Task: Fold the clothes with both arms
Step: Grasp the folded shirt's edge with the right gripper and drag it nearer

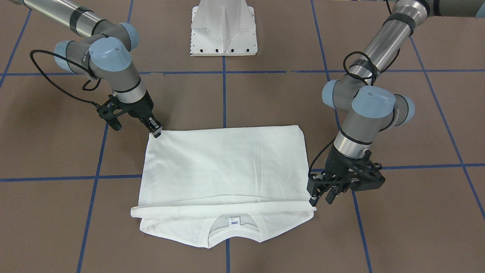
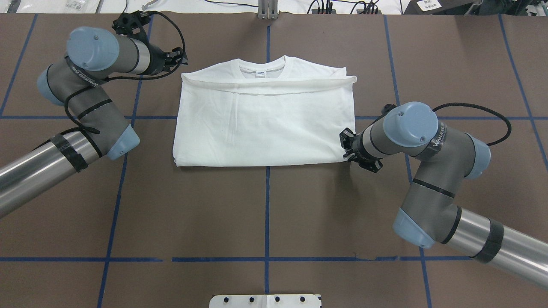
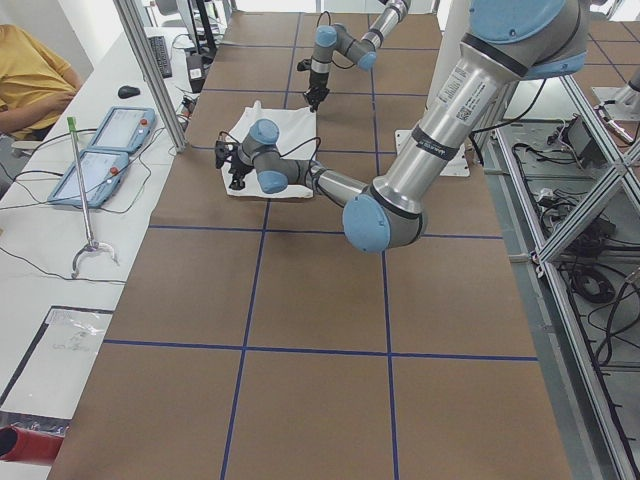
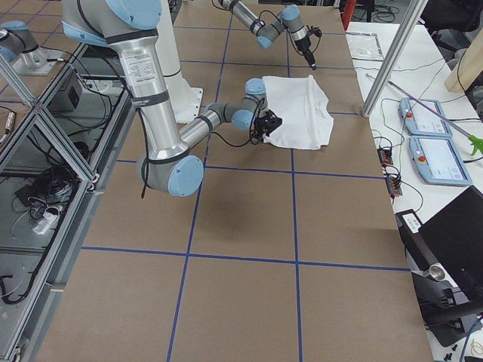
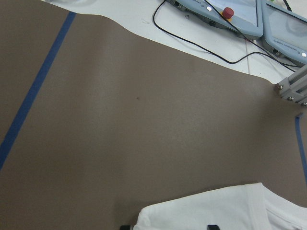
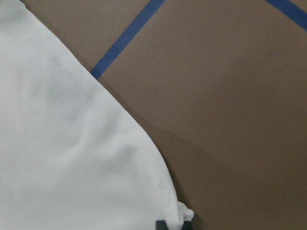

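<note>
The white shirt (image 1: 227, 167) (image 2: 265, 124) lies folded flat, plain side up. Its collar and label (image 1: 233, 221) (image 2: 260, 73) peek out past a folded-over edge on the far side. My left gripper (image 1: 320, 197) (image 2: 182, 60) is at the far-left end of that edge. In the left wrist view its fingertips (image 5: 125, 226) stand apart with the shirt's corner (image 5: 216, 211) between them, so it is open. My right gripper (image 1: 155, 129) (image 2: 346, 147) sits at the shirt's near-right corner, and the right wrist view shows it still closing, with cloth (image 6: 72, 158) bunched at its tip (image 6: 168, 225).
The white pedestal base (image 1: 224, 28) (image 2: 265, 300) stands at the robot's side of the brown table with blue tape lines. Beyond the far edge are two teach pendants (image 3: 105, 150), an aluminium post (image 3: 155, 75) and a seated person (image 3: 30, 80).
</note>
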Robot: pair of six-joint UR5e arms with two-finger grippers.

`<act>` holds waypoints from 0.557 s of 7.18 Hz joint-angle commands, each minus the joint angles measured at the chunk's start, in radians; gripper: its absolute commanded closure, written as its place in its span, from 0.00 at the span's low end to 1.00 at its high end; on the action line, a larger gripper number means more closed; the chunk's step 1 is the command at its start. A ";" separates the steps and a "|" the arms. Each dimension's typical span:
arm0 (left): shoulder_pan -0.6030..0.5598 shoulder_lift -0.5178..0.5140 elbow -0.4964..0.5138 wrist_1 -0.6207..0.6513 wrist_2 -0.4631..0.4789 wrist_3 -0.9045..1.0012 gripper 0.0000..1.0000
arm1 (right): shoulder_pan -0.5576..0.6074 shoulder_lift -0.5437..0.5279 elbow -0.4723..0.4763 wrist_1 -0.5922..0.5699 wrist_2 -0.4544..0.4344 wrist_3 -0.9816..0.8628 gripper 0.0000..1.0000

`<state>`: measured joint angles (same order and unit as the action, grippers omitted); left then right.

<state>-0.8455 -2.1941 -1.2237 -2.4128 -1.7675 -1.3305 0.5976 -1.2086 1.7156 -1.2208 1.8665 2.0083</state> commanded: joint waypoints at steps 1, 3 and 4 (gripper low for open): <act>0.000 0.004 -0.006 -0.002 -0.001 -0.003 0.39 | 0.017 -0.031 0.103 -0.019 0.075 0.000 1.00; 0.009 0.023 -0.083 0.000 -0.009 -0.012 0.39 | -0.060 -0.161 0.363 -0.153 0.094 0.006 1.00; 0.019 0.086 -0.197 0.007 -0.041 -0.033 0.38 | -0.129 -0.210 0.454 -0.242 0.141 0.033 1.00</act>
<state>-0.8366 -2.1619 -1.3118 -2.4126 -1.7822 -1.3454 0.5431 -1.3534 2.0408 -1.3631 1.9655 2.0185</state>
